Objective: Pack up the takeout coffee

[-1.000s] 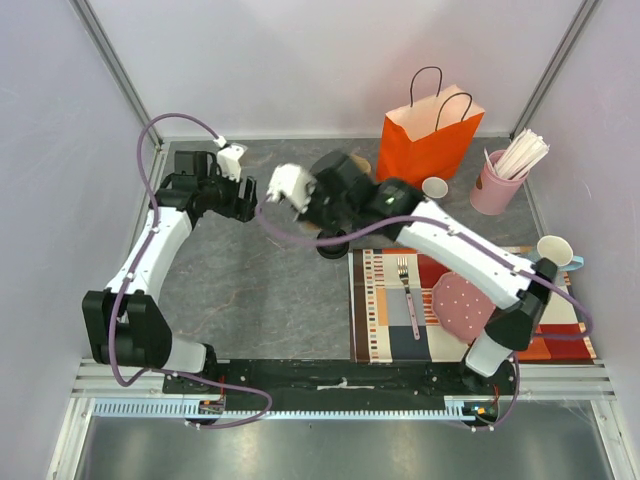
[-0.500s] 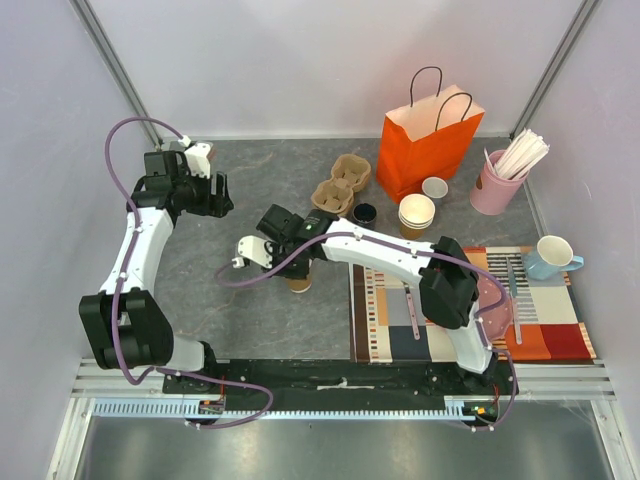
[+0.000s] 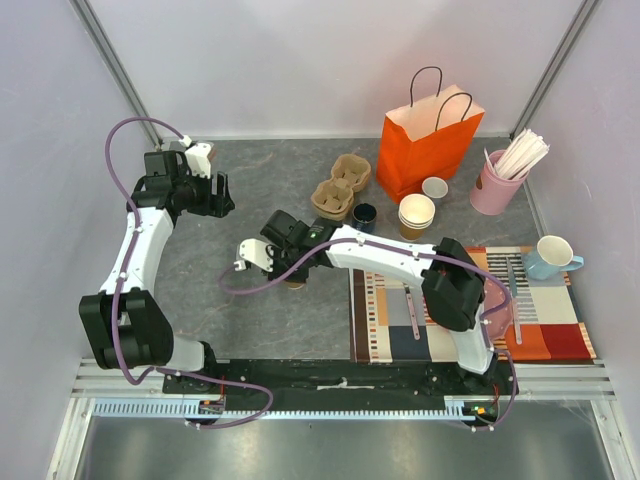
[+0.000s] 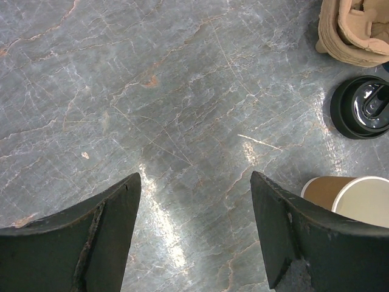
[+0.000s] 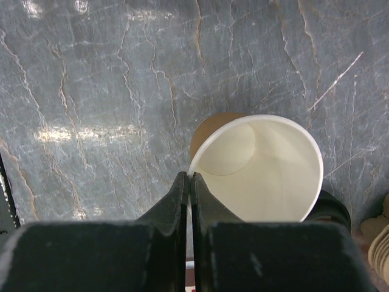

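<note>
Marble table (image 3: 250, 310), right fingers (image 5: 170, 213) clamped on coffee cup (image 5: 267, 170) rim, left fingers (image 4: 79, 231) apart.

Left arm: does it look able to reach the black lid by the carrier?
Probably, at a stretch: the left gripper is open, bare table leads to the black lid, though the right arm, its gripper shut on a lidless cup, is over it.

Carrier (image 3: 340, 186) left of cup stack (image 3: 416, 214); bag (image 3: 428, 145) behind, mat (image 3: 380, 320) in front.
</note>
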Controlling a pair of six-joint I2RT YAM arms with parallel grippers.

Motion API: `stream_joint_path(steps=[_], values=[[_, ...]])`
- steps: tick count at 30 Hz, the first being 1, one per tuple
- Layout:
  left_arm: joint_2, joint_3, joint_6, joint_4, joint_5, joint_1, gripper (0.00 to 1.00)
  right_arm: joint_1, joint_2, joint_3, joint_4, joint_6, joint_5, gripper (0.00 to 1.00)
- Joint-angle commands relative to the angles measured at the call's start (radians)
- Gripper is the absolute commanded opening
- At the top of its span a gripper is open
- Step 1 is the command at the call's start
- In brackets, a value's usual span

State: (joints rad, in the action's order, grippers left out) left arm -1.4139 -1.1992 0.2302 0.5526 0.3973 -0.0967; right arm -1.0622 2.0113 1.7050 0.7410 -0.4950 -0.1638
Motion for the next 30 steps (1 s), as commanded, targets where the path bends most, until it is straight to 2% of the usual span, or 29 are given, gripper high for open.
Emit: stream_joint_path(steps=[1,2,3,5,6,8,9,10,15,19,21,23,24,26,30], values=[[0.012,-0.003,0.031,0.001,0.028,0.0,0.79,-0.013,-0.049,-0.025,-0.118,0.019,-0.014,0.0],[0.013,-0.005,0.029,0.001,0.028,0.0,0.79,-0.013,-0.043,-0.019,-0.117,0.021,-0.017,0.0],[0.015,-0.003,0.031,0.001,0.028,0.0,0.79,-0.013,-0.04,-0.018,-0.115,0.021,-0.017,0.06],[0.016,0.0,0.037,0.001,0.026,0.002,0.79,-0.012,-0.045,-0.018,-0.115,0.024,-0.01,0.24],[0.018,0.001,0.035,0.001,0.029,0.0,0.79,-0.013,-0.049,-0.019,-0.115,0.024,-0.002,0.4],[0.016,0.001,0.043,0.001,0.029,0.0,0.79,-0.013,-0.059,-0.021,-0.117,0.024,0.003,0.52],[0.013,0.004,0.041,0.0,0.029,0.0,0.79,-0.013,-0.072,-0.021,-0.117,0.024,-0.003,0.64],[0.013,0.004,0.041,0.001,0.029,0.0,0.79,-0.012,-0.078,-0.019,-0.117,0.024,-0.011,0.67],[0.007,0.003,0.041,0.001,0.035,0.002,0.79,-0.009,-0.152,0.01,-0.161,0.082,-0.043,0.73],[0.012,0.01,0.043,0.0,0.04,0.0,0.79,0.066,-0.216,-0.001,-0.256,0.24,-0.037,0.74],[0.013,0.013,0.046,0.0,0.038,0.0,0.79,0.155,-0.238,-0.011,-0.307,0.377,-0.054,0.68],[0.01,0.016,0.046,0.0,0.04,0.0,0.79,0.218,-0.234,-0.03,-0.325,0.441,0.012,0.63],[0.012,0.018,0.046,0.0,0.041,0.0,0.79,0.232,-0.221,-0.031,-0.318,0.485,0.051,0.57],[0.009,0.018,0.044,0.001,0.046,0.0,0.79,0.264,-0.172,-0.015,-0.26,0.533,0.157,0.49],[0.01,0.02,0.046,0.001,0.046,0.0,0.79,0.303,-0.094,0.013,-0.17,0.578,0.271,0.42]])
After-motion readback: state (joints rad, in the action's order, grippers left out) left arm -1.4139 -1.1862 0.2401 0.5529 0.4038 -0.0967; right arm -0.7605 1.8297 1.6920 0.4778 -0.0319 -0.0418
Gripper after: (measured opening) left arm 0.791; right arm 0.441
